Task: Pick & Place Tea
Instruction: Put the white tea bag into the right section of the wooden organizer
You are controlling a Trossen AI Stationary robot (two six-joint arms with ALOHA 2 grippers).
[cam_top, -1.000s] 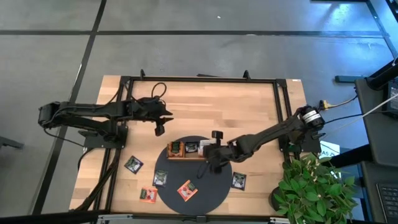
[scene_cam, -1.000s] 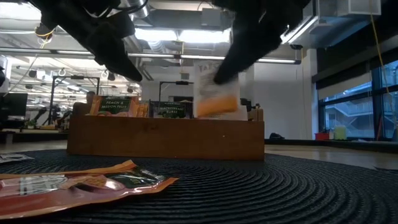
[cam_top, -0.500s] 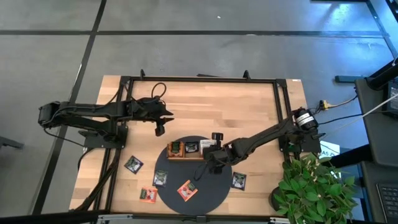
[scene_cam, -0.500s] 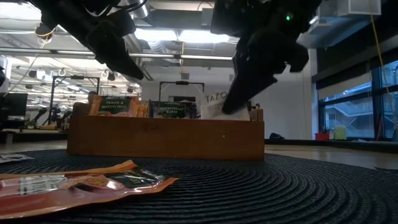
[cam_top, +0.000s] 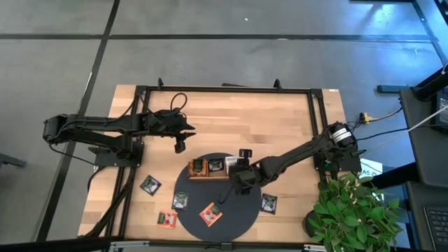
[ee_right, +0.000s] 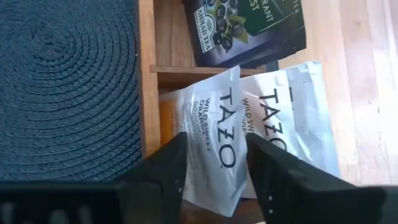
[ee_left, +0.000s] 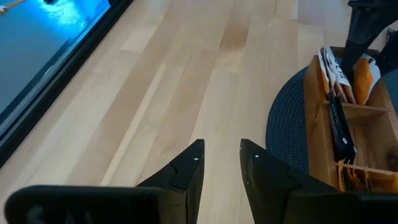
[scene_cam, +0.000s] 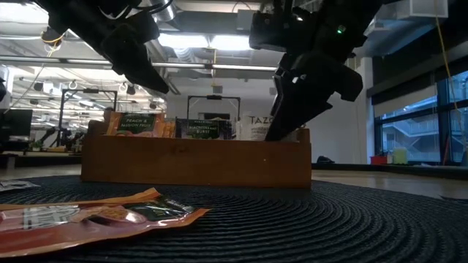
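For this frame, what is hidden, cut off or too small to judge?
- Low view: the tray's front wall hides the lower part of the sachets in it, so their number is unclear.
- High view: the right end effector covers the tray's end compartment.
- Right wrist view: the white sachet lies between the parted fingers; contact cannot be told.
- High view: print on the loose sachets is too small to read.
- Left wrist view: the tray's near end is cut off by the edge.

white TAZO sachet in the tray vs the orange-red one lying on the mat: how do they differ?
Colour: the white TAZO sachet is white with orange marks, while the orange-red sachet is orange-red with a dark green patch. Pose: the white TAZO sachet stands on edge in the tray's end compartment, while the orange-red sachet lies flat on the mat, outside the tray. Both are small flat tea sachets.
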